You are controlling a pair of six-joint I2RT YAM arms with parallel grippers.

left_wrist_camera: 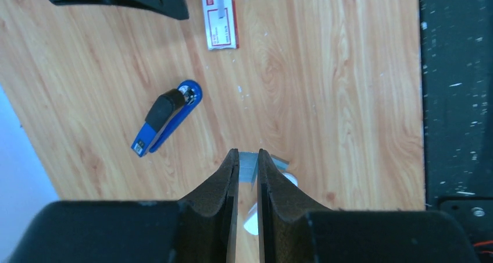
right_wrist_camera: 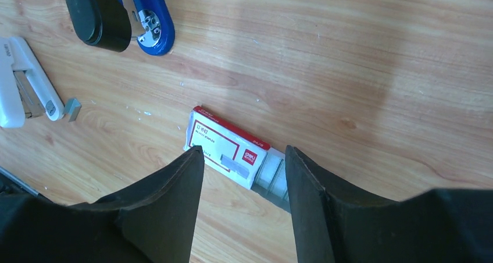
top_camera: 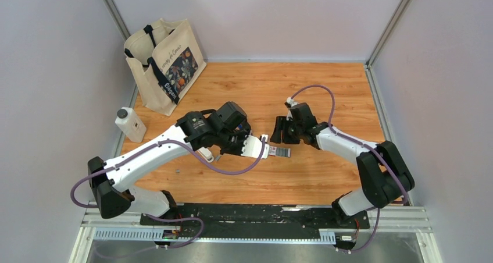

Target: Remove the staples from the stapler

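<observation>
1 loose grey staple strip (right_wrist_camera: 72,109) lies on the desk (right_wrist_camera: 360,71) beside a white tool (right_wrist_camera: 20,80). We judge unloading at least partly done; the magazine is hidden. The stapler (left_wrist_camera: 167,118) lies flat, left of centre in the left wrist view, with nothing touching it. The left gripper (left_wrist_camera: 248,158) is raised, nearly pressed together, pinching nothing we can make out. The right gripper (right_wrist_camera: 244,152) hangs spread over the red-and-white box (right_wrist_camera: 224,136).

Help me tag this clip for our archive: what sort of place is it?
Probably a robotics lab test cell: a wooden tabletop boxed in by plain white walls, two robot arms bolted to a black plate at its near edge, and a cream canvas tote bag as a prop.
</observation>
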